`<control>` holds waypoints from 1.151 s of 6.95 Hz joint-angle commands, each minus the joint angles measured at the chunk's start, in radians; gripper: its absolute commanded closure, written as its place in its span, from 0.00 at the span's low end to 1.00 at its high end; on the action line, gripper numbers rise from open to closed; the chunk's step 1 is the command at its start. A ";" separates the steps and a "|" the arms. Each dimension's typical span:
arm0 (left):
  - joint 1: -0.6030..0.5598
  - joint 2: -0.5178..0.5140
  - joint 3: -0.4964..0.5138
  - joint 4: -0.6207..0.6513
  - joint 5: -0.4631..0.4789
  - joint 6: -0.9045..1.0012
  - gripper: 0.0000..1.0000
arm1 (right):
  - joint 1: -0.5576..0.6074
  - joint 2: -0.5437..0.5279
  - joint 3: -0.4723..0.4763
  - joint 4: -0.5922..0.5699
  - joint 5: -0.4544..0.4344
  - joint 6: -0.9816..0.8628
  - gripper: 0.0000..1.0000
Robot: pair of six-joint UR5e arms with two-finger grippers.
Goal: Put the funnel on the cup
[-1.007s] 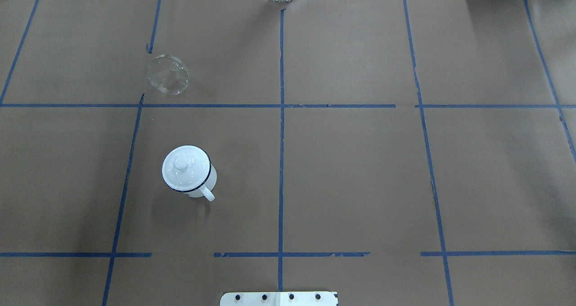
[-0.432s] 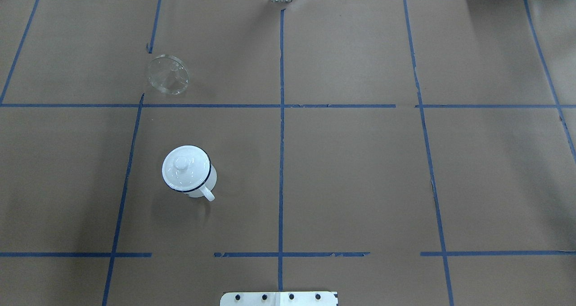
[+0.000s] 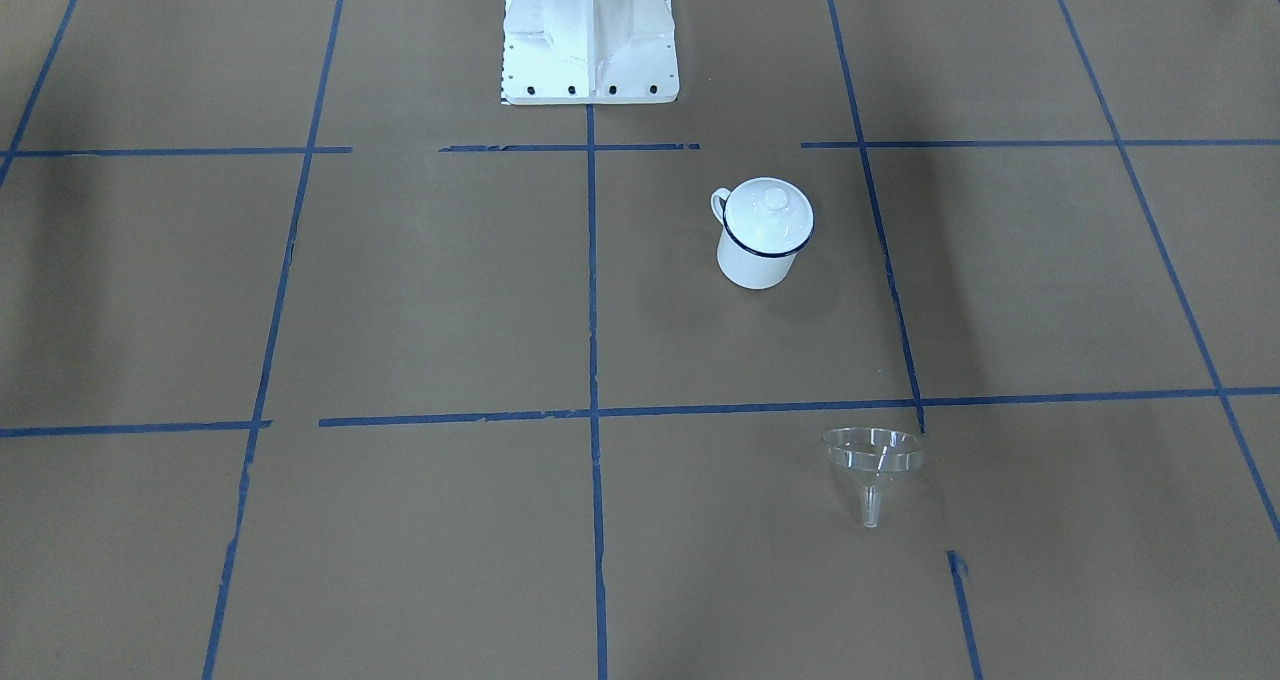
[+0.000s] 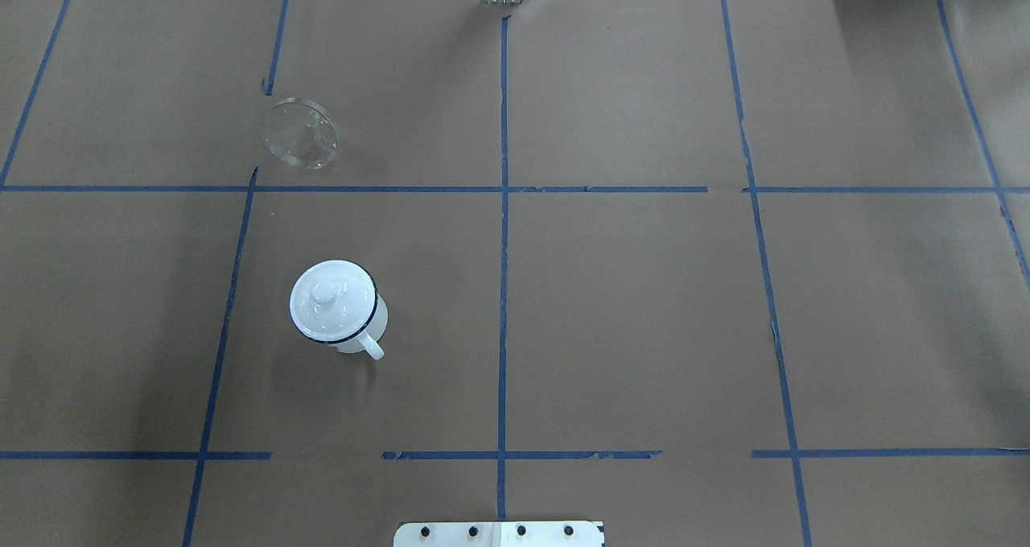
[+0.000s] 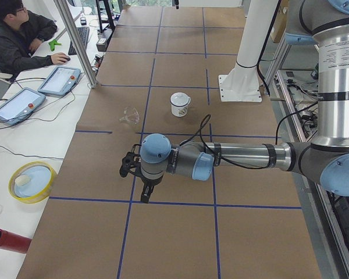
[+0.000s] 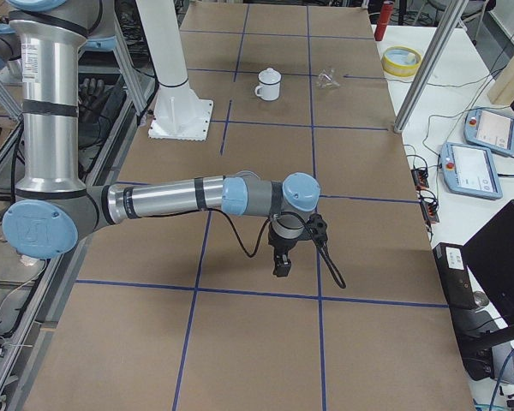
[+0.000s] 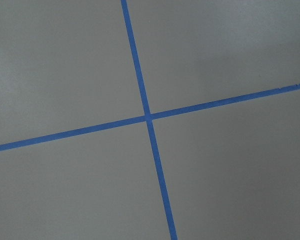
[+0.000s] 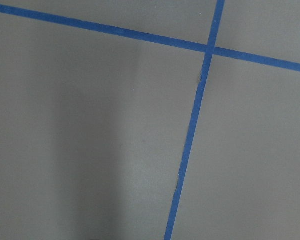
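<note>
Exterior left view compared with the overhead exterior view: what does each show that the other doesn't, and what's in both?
Only exterior left shows the left arm stretched over the table, the left gripper hanging above it, a seated operator and two tablets. Only the overhead view makes out the knobbed lid closing the cup. Both show the cup, the funnel apart from it, and the blue tape grid.
</note>
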 commanded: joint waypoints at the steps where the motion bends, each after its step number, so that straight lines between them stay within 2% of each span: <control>1: -0.011 -0.082 -0.003 -0.024 0.094 -0.003 0.00 | 0.000 0.000 0.001 0.000 0.000 0.000 0.00; 3: -0.011 -0.090 -0.005 -0.071 0.067 -0.001 0.00 | 0.000 0.000 0.000 0.000 0.000 0.000 0.00; 4: 0.011 -0.094 -0.009 -0.149 0.068 -0.041 0.00 | 0.000 0.000 0.001 0.000 0.000 0.000 0.00; 6: 0.179 -0.099 -0.076 -0.167 0.079 -0.425 0.00 | 0.000 0.000 0.001 0.000 0.000 0.000 0.00; 8: 0.373 -0.187 -0.158 -0.153 0.087 -0.846 0.00 | 0.000 0.000 0.000 0.000 0.000 0.000 0.00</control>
